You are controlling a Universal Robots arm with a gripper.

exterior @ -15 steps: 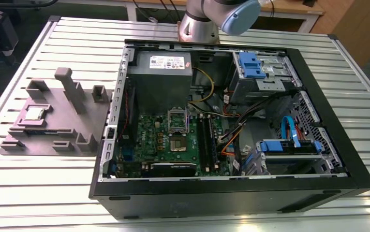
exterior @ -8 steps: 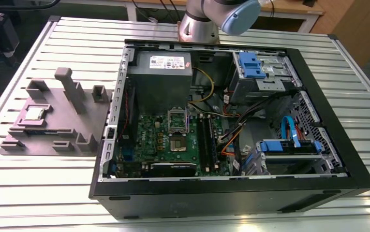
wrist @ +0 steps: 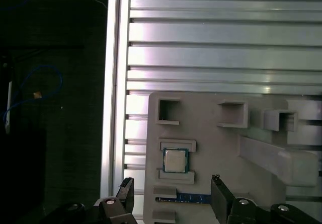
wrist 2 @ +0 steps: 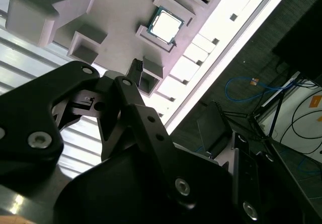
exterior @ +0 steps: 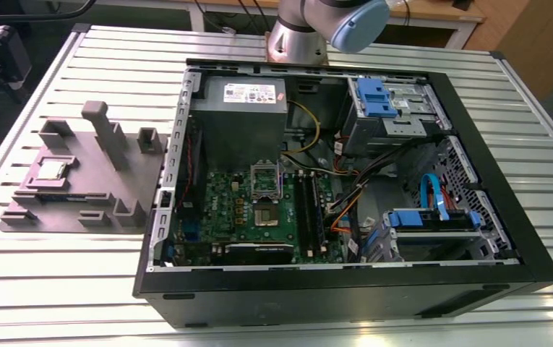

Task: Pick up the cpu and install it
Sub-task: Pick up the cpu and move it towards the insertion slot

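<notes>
- cpu lies flat, metal top up, in its recess on the grey fixture block, which stands on the slatted table.
- In the exterior view the block is outside the open PC case, on the exterior view's left. The green board's socket is well apart, toward that view's right.
- My gripper: jaws spread wide, empty.
- Key relation, in the first wrist view: cpu lies straight ahead of my jaws, roughly centred on the gap between my fingers, touching neither.
- Chip is square, so no long axis; its edges look squared with my finger line.
- My read: pick not yet made, nothing installed.
</notes>
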